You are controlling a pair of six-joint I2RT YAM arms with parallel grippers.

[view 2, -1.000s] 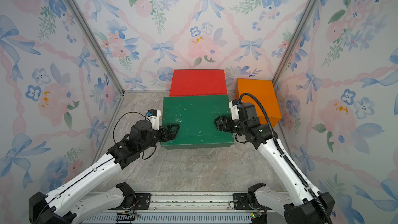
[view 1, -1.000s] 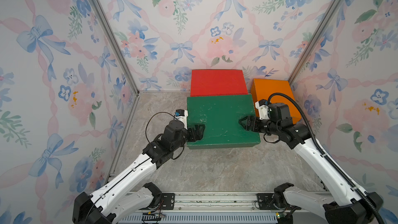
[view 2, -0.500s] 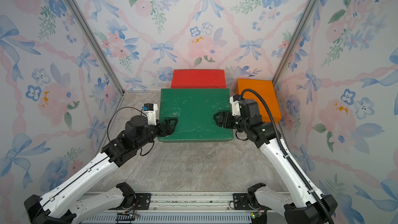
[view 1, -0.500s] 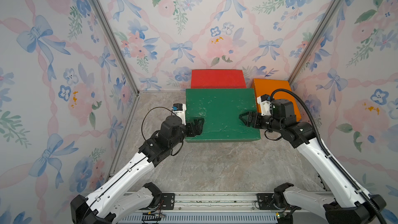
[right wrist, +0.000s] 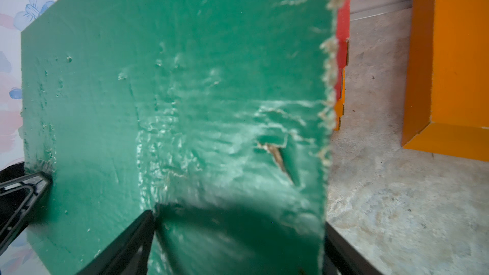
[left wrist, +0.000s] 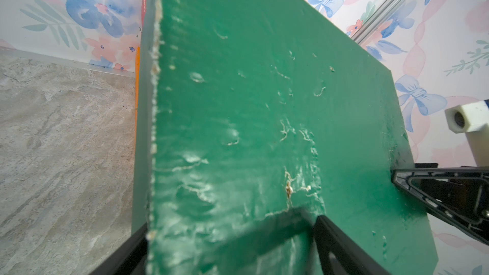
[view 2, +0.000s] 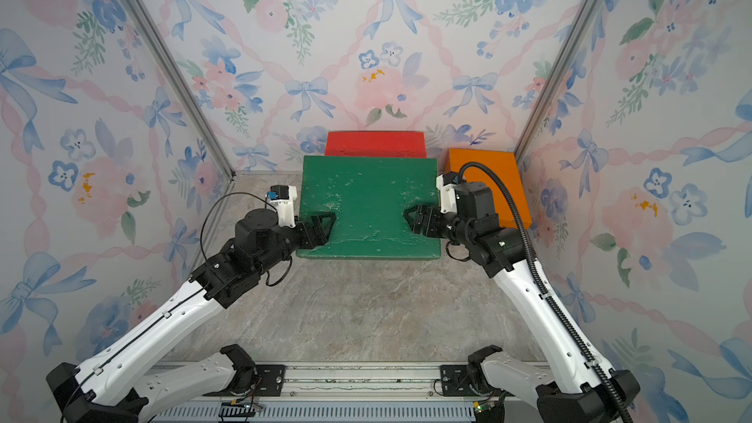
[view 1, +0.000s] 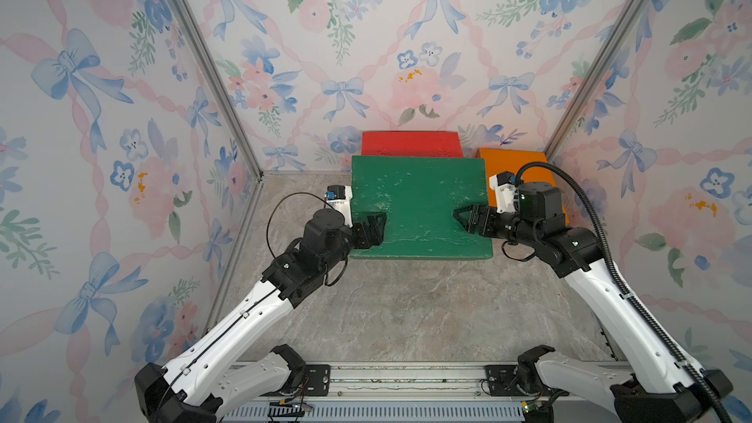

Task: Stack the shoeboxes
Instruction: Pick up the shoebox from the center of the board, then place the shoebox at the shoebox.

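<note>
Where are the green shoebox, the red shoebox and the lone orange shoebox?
green shoebox (view 1: 419,201), in a top view, middle of its lid
red shoebox (view 1: 411,144), in a top view, visible strip of lid
orange shoebox (view 1: 498,160), in a top view, bare far part of lid

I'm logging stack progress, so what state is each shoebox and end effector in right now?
green shoebox: closed, scuffed, clamped at both short ends, seemingly lifted off the table.
red shoebox: closed, resting on the lower orange shoebox.
lower orange shoebox: under the red one, mostly hidden.
right-hand orange shoebox: closed, alone on the table, untouched.
left end effector: shut on the green shoebox.
right end effector: shut on the green shoebox.
</note>
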